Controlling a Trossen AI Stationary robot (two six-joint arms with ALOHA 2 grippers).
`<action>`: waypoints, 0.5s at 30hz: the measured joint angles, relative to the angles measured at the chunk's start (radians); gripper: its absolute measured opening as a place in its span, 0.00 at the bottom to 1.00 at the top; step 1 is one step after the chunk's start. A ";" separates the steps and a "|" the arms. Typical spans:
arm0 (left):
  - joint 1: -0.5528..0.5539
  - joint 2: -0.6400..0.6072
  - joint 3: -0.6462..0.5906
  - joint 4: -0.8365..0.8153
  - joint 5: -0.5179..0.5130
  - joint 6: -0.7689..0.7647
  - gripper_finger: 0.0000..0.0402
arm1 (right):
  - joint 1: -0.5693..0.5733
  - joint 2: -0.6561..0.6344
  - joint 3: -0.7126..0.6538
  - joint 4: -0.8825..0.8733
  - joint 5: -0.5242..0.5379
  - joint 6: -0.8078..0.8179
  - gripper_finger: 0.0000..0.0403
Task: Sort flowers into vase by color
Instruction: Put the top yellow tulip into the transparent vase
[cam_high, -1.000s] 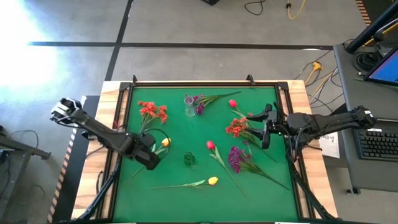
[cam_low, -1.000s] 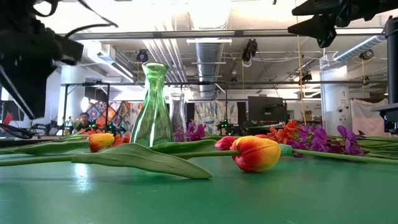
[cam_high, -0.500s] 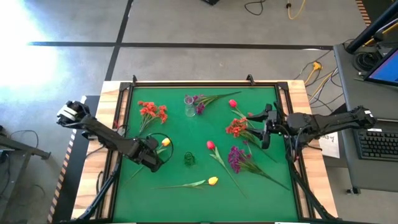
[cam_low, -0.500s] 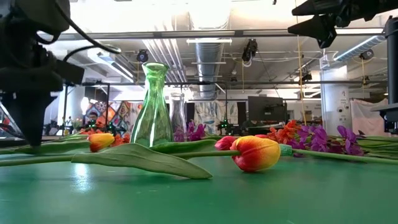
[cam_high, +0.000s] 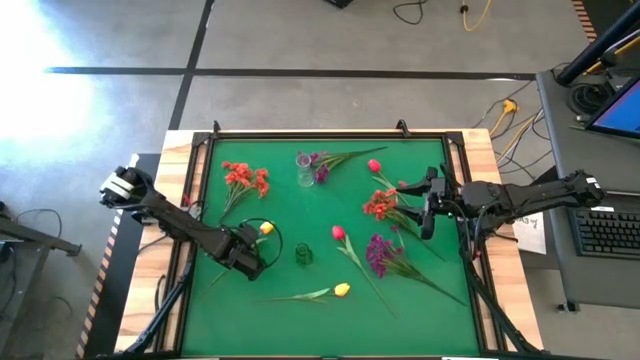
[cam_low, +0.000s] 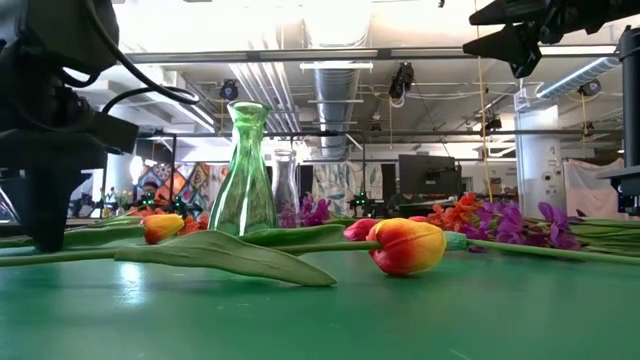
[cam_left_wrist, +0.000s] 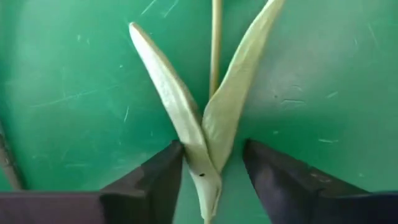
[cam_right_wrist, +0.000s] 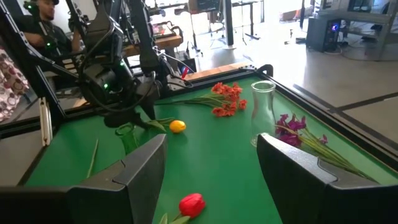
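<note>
Left wrist view: left tool (cam_left_wrist: 211, 171) fingers part-open, straddling a yellow tulip's leaves (cam_left_wrist: 205, 118) on the desk (cam_left_wrist: 74, 74).
Right tool (cam_high: 428, 215): open, empty, above red sprays (cam_high: 381, 206).
Vase (cam_high: 303, 171): far edge.

Bright overhead light, floor glare at left, blurred near tulip (cam_low: 411, 246).

No readable text or labels anywhere.
</note>
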 joint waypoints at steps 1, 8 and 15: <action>0.000 0.000 0.000 -0.001 0.000 -0.008 0.38 | 0.000 0.000 0.000 0.000 0.000 0.000 0.60; 0.001 -0.016 -0.004 -0.001 0.002 -0.029 0.14 | 0.000 0.000 0.000 0.000 0.000 -0.002 0.60; 0.002 -0.058 -0.008 -0.014 0.006 -0.029 0.01 | 0.000 0.000 0.000 -0.003 0.000 -0.003 0.60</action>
